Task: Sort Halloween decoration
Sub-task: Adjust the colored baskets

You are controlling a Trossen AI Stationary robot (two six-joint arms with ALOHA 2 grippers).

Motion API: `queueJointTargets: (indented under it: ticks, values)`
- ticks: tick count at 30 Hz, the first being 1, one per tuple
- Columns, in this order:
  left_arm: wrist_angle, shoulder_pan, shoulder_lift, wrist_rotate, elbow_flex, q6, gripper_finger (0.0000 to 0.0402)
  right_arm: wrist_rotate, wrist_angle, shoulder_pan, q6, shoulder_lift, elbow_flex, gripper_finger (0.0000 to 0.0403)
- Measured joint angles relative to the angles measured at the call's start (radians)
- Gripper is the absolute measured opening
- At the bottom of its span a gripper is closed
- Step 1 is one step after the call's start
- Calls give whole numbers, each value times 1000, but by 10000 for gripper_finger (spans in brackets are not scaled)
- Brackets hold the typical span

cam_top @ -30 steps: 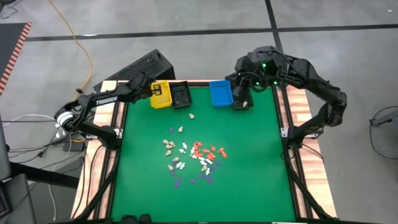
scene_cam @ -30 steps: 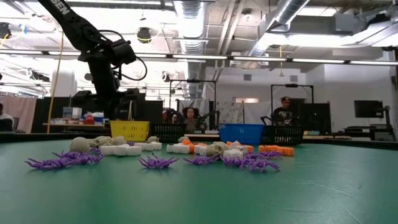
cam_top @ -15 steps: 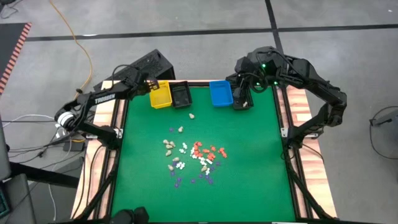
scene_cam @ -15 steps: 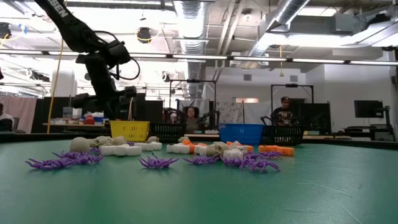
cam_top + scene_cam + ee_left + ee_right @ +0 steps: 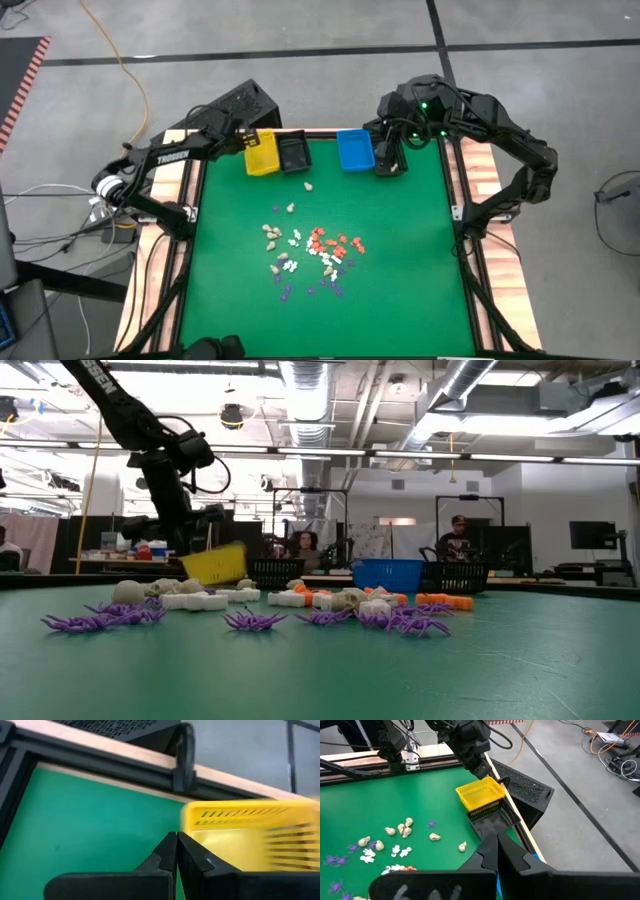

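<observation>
The yellow slatted plastic bin (image 5: 261, 153) at the table's far left has just tipped and slid a little toward the centre, nudged by the left gripper (image 5: 243, 139) with its fingers pinched together on nothing, so I'd say bins are being arranged, not sorted into. The tiny white, cream, orange and purple Halloween figurines (image 5: 312, 253) lie scattered mid-table. The left arm reaches low along the far edge, while the right gripper (image 5: 388, 152), likewise pinched and empty-handed, waits far right.

Your green table (image 5: 400, 260) carries the Halloween decoration (image 5: 310, 255) scattered around its center (cream pieces toward nine o'clock, orange toward three, purple toward six), while the yellow bin (image 5: 260, 152), black bin (image 5: 292, 153) and blue bin (image 5: 354, 149) line the twelve o'clock edge.
</observation>
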Motion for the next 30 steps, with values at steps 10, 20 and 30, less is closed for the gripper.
queueJointTargets:
  ticks: [10,20,30]
  values:
    - [-27,26,-14,5,0,31,0,1,1,-3,-4,0,0,21]
    - [31,15,90,88,-1,25,0,2,1,-3,0,0,0,21]
    - [140,-14,124,123,-1,-11,0,2,4,-3,0,0,0,21]
